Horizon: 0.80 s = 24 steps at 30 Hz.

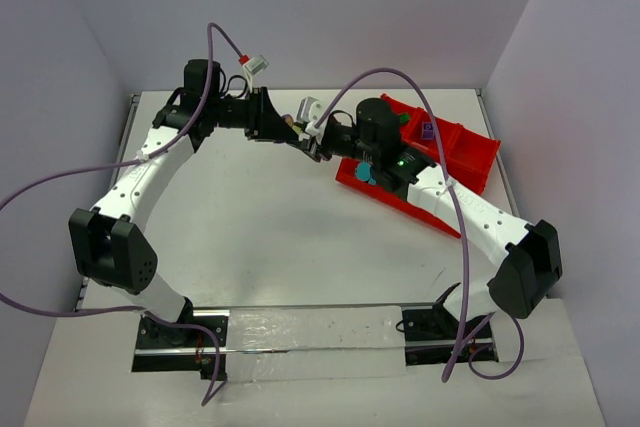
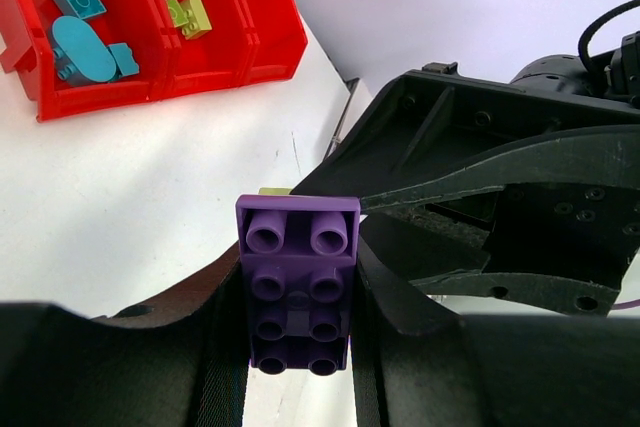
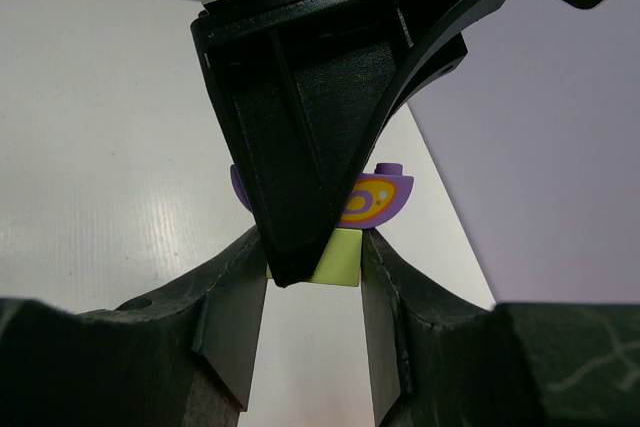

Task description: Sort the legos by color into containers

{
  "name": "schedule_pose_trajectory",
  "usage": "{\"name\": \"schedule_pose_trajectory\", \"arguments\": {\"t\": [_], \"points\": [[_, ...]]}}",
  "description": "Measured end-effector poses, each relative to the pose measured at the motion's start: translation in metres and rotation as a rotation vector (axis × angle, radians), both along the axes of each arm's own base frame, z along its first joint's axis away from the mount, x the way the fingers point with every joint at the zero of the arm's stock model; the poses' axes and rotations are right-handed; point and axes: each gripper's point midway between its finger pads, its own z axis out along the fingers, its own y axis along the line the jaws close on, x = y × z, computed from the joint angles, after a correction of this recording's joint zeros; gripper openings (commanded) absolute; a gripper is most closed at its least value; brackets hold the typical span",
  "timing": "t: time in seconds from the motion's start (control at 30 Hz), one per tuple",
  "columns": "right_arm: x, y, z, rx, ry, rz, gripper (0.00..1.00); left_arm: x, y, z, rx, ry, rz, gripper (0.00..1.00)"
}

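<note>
While aloft, purple lego [image 2: 298,287] tight between fingers [image 2: 388,309] of left pincer [image 2: 300,292].

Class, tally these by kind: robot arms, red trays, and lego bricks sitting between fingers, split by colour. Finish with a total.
Robot arms: 2
Red tray: 1
Purple brick, between left fingers: 1
Yellow-green brick, between right fingers: 1
Total: 5

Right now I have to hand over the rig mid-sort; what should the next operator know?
Left gripper: shut on the purple brick.
Right gripper: shut on the yellow-green brick joined to it, beside the red tray.
Done: teal bricks and yellow-green pieces lie in neighbouring tray compartments.
Left: pull this clump apart, then drop each piece in its colour's compartment.
</note>
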Motion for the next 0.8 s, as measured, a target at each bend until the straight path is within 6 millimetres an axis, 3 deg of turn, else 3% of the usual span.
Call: {"name": "schedule_pose_trajectory", "arguments": {"t": [0.27,0.8], "points": [[0.004,-0.002,-0.006,-0.002,0.014,-0.036,0.60,-0.003,0.000,0.010,-0.018,-0.041,-0.009,0.00],[0.006,-0.004,-0.009,-0.006,0.020,-0.051,0.57,-0.003,0.000,0.010,-0.020,-0.043,-0.010,0.00]]}}
